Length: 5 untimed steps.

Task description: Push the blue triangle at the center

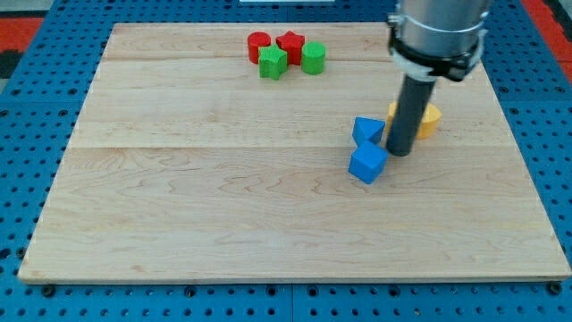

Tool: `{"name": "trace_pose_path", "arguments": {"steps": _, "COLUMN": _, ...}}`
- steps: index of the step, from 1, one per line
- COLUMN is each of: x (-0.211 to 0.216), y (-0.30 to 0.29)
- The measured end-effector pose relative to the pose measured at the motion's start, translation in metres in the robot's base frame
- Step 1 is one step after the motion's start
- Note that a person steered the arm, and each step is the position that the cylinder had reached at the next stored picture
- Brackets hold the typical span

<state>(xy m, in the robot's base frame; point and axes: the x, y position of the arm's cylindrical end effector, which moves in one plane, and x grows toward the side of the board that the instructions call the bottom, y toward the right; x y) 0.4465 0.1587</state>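
Note:
The blue triangle [366,131] lies on the wooden board [223,215], right of the board's middle. A blue cube [367,164] sits just below it, touching or nearly touching. My tip [399,152] stands right beside both blue blocks, on their right side, at the gap between them. The dark rod rises from there to the arm's grey flange [438,36] at the view's top right.
Yellow blocks [428,120] lie just behind the rod on its right, partly hidden; their shapes are unclear. At the view's top middle is a cluster: a red cylinder [258,45], a red star [290,43], a green star-like block [273,63], a green cylinder [313,58].

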Motion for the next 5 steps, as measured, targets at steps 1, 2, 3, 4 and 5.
{"name": "trace_pose_path", "arguments": {"steps": 1, "x": -0.005, "y": 0.016}}
{"name": "trace_pose_path", "arguments": {"steps": 2, "x": -0.005, "y": -0.076}}
{"name": "trace_pose_path", "arguments": {"steps": 3, "x": -0.031, "y": -0.098}}
{"name": "trace_pose_path", "arguments": {"steps": 4, "x": -0.099, "y": -0.087}}
{"name": "trace_pose_path", "arguments": {"steps": 5, "x": -0.125, "y": -0.105}}
